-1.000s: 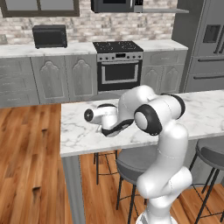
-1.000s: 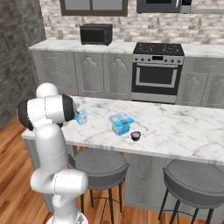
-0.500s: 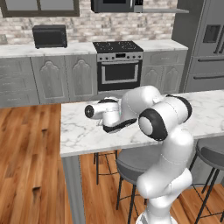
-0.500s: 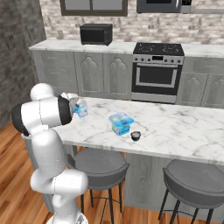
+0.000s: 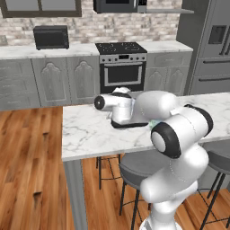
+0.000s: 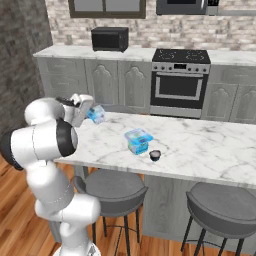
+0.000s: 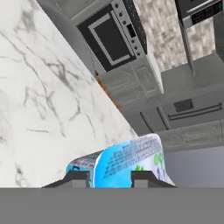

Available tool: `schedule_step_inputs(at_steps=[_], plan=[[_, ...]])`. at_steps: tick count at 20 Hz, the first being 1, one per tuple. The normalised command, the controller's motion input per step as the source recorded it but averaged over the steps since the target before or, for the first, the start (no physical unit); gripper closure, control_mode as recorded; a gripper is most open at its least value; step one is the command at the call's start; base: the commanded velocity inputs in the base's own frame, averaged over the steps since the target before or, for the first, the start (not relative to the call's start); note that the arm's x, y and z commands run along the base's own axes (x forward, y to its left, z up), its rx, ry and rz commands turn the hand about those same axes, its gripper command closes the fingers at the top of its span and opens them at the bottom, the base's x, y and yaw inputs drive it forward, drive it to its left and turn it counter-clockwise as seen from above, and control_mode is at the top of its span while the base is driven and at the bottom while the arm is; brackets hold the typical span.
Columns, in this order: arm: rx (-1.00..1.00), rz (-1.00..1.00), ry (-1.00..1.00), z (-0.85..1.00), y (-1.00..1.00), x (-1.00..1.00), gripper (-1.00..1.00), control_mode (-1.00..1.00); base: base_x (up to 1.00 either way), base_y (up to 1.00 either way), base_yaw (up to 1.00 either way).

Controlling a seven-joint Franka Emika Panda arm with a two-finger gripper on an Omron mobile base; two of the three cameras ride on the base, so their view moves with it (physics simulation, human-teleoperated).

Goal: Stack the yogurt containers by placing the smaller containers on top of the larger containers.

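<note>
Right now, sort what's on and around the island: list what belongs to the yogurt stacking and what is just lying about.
For the job:
- small light-blue tub, held in the gripper above the island counter
- larger green-labelled tub, standing on the counter

Lying about:
- small dark cup beside the larger tub
- stools under the counter
- oven
- microwave

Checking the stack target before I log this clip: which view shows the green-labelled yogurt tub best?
The right base view: the larger container stands in full sight on the counter, left of a small dark cup. In the left base view the arm covers that spot. The hand view looks past the gripper elsewhere.
</note>
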Motion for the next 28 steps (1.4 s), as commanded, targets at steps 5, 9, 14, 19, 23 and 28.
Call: schedule_step_inputs(at_steps=[5,9,14,19,23,28], plan=[[0.00,0.00,0.00,0.65,-0.35,-0.30,1.00,-1.00,0.00,0.00,0.00],[0.00,0.00,0.00,0.59,-0.38,-0.34,1.00,-1.00,0.00,0.00,0.00],[0.01,0.00,0.04,0.38,-0.47,-0.31,1.00,-1.00,0.00,0.00,0.00],[0.08,0.00,0.12,0.18,-0.45,-0.13,1.00,-1.00,0.00,0.00,0.00],[0.11,0.00,0.15,0.05,-0.33,-0.03,1.00,-1.00,0.00,0.00,0.00],[0.03,0.00,0.04,0.00,-0.17,0.00,1.00,-1.00,0.00,0.00,0.00]])
